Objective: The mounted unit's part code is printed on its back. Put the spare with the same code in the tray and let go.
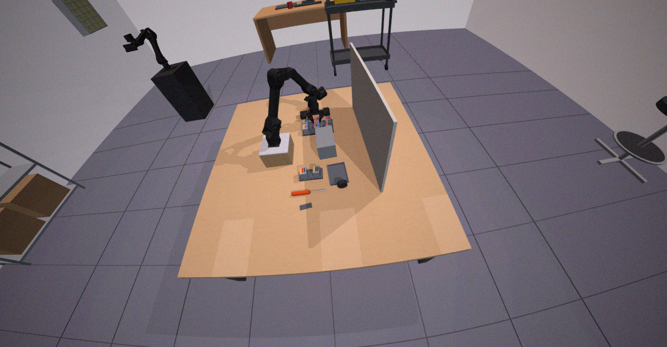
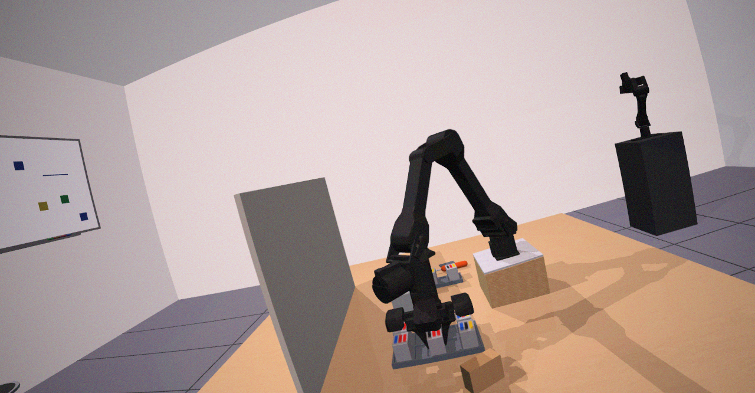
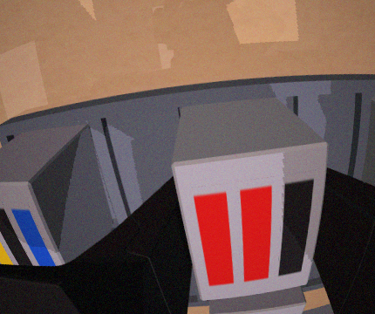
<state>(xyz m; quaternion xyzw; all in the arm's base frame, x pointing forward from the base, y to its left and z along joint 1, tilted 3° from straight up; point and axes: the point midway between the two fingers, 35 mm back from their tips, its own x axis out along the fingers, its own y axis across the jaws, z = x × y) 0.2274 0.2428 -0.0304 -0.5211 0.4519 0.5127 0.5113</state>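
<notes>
My gripper (image 1: 315,120) (image 2: 436,343) (image 3: 238,175) is shut on a grey block (image 2: 435,340) (image 3: 257,235) with two red stripes and one black stripe on its white label. The block stands upright in the far rack (image 1: 308,132) (image 2: 422,362) (image 3: 148,113). A block with yellow, black and blue stripes (image 2: 467,332) (image 3: 15,231) stands to one side, and one with blue and red stripes (image 2: 401,346) to the other. The shallow grey tray (image 1: 336,171) has a black round object at its near corner. The mounted unit cannot be made out for certain, and no code on its back is visible.
A long grey box (image 1: 325,141) sits between the far rack and the tray. A tall grey panel (image 1: 373,121) (image 2: 295,264) stands beside them. A smaller rack (image 1: 311,176) holds two blocks. A screwdriver (image 1: 300,193) lies nearby. A brown block (image 2: 483,373) stands by the far rack.
</notes>
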